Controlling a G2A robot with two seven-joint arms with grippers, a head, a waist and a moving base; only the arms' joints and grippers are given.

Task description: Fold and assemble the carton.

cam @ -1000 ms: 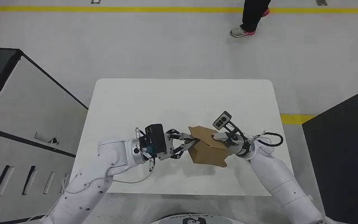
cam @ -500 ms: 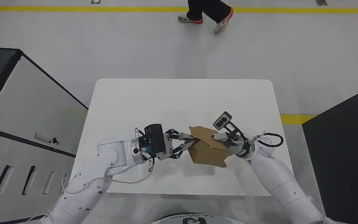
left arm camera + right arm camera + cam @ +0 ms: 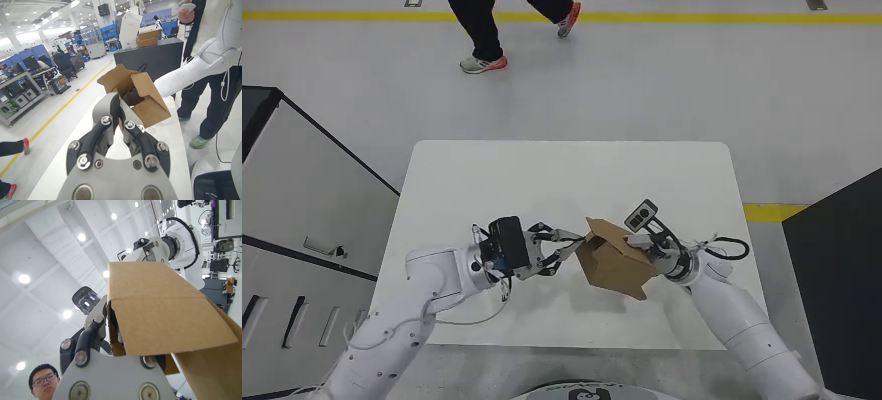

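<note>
Cardboard carton (image 3: 610, 268) in right claw (image 3: 642, 250)

Carton (image 3: 614, 266) now squarer, more open

factory hall with yellow floor line (image 3: 692, 16), blue bin shelves (image 3: 108, 30), workbenches (image 3: 18, 82)

One carton (image 3: 614, 262). Two claws: the left claw (image 3: 119, 108) and the right claw (image 3: 647, 254). One bench (image 3: 572, 170), white. Two cabinets on the floor: one grey cabinet (image 3: 302, 200) at the bench's left side and one dark cabinet (image 3: 842, 260) at its right.
</note>
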